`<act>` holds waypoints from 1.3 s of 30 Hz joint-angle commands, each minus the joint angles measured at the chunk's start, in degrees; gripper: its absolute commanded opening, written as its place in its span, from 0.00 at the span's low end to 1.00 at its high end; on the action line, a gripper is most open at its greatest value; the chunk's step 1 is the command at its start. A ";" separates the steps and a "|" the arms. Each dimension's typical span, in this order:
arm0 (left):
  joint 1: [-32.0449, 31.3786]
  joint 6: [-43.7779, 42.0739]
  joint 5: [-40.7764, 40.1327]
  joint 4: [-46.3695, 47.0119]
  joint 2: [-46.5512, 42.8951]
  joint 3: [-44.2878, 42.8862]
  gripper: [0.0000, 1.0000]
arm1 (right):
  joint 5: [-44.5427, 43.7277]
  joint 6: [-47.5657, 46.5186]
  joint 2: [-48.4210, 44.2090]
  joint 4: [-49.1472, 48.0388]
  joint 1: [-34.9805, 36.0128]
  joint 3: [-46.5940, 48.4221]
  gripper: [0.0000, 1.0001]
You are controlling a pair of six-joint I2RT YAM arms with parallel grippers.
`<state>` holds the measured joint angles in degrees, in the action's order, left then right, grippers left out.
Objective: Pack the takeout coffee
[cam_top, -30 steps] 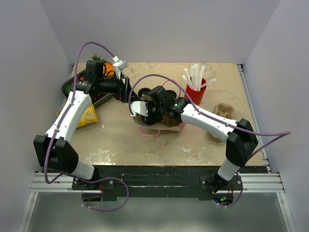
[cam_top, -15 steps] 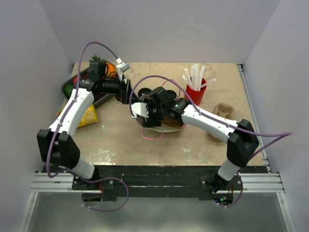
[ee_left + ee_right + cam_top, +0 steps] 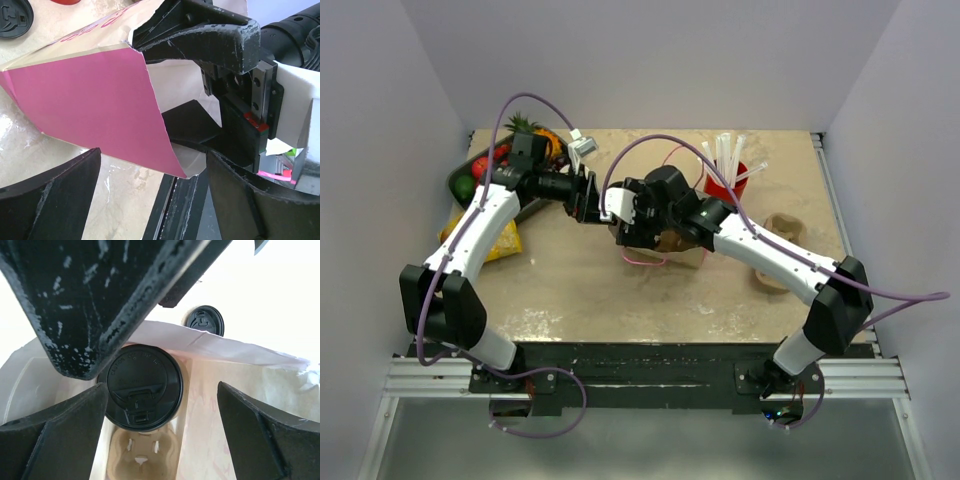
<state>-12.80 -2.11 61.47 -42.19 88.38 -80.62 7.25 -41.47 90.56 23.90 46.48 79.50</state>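
Right claw: fingers spread wide apart, gripping nothing, positioned over the open mouth of the paper bag. Directly below this claw, inside the bag, the takeout coffee stands upright with its black lid fitted; little shows besides the lid top. A pulp carrier lies in the bag just on the wrist side of the cup; whether the cup is seated in it cannot be determined. A loose black lid rests on the desk beyond the bag's edge, ahead of the claw.

Left claw: fingers apart, nothing clamped. The bag's pink side panel and its open edge lie between them. One finger of the right claw sits just ahead, at the bag mouth.
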 commanded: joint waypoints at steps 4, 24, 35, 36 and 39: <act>-0.21 1.67 2.95 2.29 -0.84 0.02 0.90 | 1.10 3.42 -1.62 -2.10 -0.42 4.25 0.95; -2.32 19.95 3.65 21.18 1.62 -4.46 0.93 | -9.17 3.68 -3.90 -4.30 -1.74 13.30 0.99; -2.32 20.92 1.63 24.09 0.30 -5.15 0.93 | -17.00 4.65 -4.78 -3.51 -3.41 18.32 0.99; -2.32 20.83 1.46 24.09 0.39 -5.77 0.93 | -17.26 5.17 -4.96 -3.34 -3.67 18.67 0.99; -2.23 18.73 0.58 22.25 0.65 -9.81 0.94 | -16.65 8.14 -5.40 -0.79 -5.60 21.73 0.99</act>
<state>-14.81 17.41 62.57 -21.45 90.13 -84.27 -7.44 -37.69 88.09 22.85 43.07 96.03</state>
